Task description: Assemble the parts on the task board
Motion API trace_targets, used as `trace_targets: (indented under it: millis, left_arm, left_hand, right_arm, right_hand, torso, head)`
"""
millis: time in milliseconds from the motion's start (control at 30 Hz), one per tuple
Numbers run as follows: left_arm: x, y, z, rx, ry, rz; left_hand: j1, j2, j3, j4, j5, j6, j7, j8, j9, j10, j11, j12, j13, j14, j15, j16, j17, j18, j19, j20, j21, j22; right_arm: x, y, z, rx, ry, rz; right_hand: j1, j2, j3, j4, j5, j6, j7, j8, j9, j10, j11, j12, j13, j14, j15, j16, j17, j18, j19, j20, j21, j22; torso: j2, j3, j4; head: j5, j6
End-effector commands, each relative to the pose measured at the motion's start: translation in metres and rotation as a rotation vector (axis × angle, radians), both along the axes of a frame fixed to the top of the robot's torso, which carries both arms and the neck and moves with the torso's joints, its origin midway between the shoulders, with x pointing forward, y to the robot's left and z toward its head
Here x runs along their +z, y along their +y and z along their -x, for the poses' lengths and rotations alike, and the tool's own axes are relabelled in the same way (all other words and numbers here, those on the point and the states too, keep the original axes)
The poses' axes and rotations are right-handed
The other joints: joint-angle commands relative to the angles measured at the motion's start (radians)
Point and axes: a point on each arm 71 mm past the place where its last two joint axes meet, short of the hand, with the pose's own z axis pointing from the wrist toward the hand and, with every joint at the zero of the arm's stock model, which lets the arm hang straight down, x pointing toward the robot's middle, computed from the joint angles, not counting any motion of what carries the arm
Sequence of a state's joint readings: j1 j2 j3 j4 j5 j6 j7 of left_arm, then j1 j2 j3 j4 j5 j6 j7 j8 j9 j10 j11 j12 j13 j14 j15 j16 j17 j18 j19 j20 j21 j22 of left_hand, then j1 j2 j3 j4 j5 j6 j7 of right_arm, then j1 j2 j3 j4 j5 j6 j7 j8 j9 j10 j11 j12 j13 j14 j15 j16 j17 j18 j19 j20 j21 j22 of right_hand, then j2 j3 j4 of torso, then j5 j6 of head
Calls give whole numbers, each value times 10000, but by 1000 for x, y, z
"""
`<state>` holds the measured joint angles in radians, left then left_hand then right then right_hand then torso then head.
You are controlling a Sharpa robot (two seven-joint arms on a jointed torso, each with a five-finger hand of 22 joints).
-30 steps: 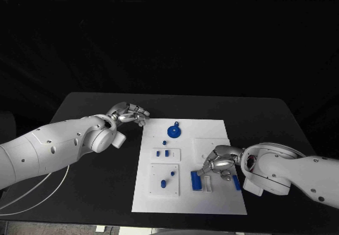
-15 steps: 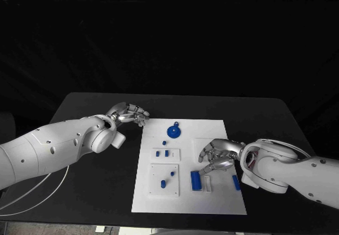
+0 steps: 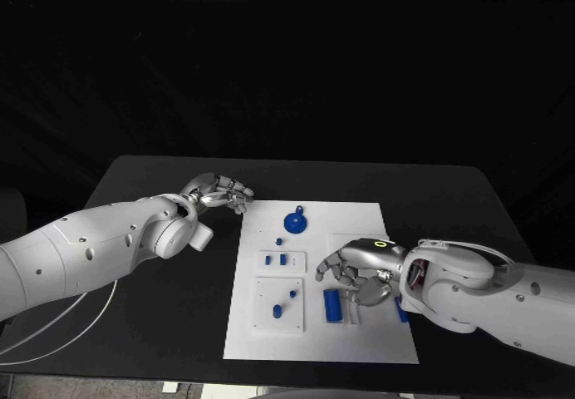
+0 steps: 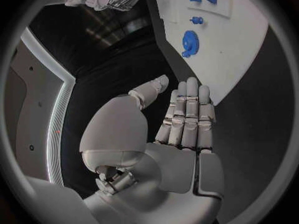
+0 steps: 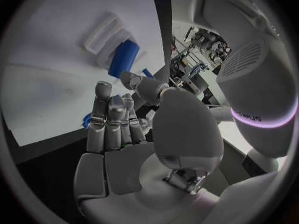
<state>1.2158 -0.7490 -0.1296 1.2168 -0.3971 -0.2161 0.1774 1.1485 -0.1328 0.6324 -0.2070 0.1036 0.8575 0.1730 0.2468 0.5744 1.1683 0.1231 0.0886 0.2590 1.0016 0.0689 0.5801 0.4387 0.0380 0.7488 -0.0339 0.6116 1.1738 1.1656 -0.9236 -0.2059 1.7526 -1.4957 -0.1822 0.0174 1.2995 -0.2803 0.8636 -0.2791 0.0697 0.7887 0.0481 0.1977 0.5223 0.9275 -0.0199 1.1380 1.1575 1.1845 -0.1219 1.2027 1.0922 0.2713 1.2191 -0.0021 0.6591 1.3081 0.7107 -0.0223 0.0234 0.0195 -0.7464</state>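
Two hands are in the head view. At centre left, the left hand (image 3: 217,194) hovers over bare table (image 3: 156,179) beside the white board (image 3: 360,218), fingers loosely curled, holding nothing. Lower right, the right hand (image 3: 360,270) hangs over the board with fingers partly curled, empty, just above a blue bar (image 3: 331,306). A blue gear (image 3: 296,223) sits near the board's upper edge
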Motion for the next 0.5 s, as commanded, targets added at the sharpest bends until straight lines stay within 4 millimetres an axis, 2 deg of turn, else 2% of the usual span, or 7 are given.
trace_targets:
  millis: [33, 300, 500]
  left_arm:
    - [0, -2, 0, -143, 32, 110]
    - [0, 0, 0, -99, 33, 91]
    - [0, 0, 0, -105, 64, 84]
  left_hand:
    - [-90, -33, -13, 56, -50, -63, -18, 57, -9, -78, 20, -39, -14, 54, 38, -49, 14, 123, -9, 69, -50, 16]
    - [-85, -27, -9, 59, -49, -65, -18, 58, -10, -77, 20, -39, -14, 59, 36, -54, 24, 124, -7, 67, -52, 19]
    - [-83, -24, -8, 61, -49, -66, -17, 59, -11, -77, 19, -39, -14, 61, 35, -57, 31, 125, -5, 67, -54, 22]
  right_arm:
    - [-5, 3, 10, 1080, -651, 675]
    - [-11, 4, 18, 1494, -1083, 1373]
    - [-13, 7, 17, 1535, -1373, 1626]
  right_hand:
    - [71, -10, 99, -7, -64, 35, -68, 82, 32, 0, -54, 75, 23, -37, -48, 53, 33, -95, 68, -21, 57, 224]
    - [66, -59, 57, -53, -188, 97, -201, 236, 88, 15, -101, 241, 39, -22, -92, 174, 132, -95, 124, -95, 203, 225]
    - [-71, -79, -26, -36, -198, 145, -227, 328, 118, 76, -133, 357, 41, 9, -121, 258, 197, -95, 191, -127, 315, 231]
  torso:
    - [-4, 6, -11]
    - [2, 11, -15]
    - [3, 10, -1]
  head:
    - [11, 5]
    - [9, -26]
    - [7, -54]
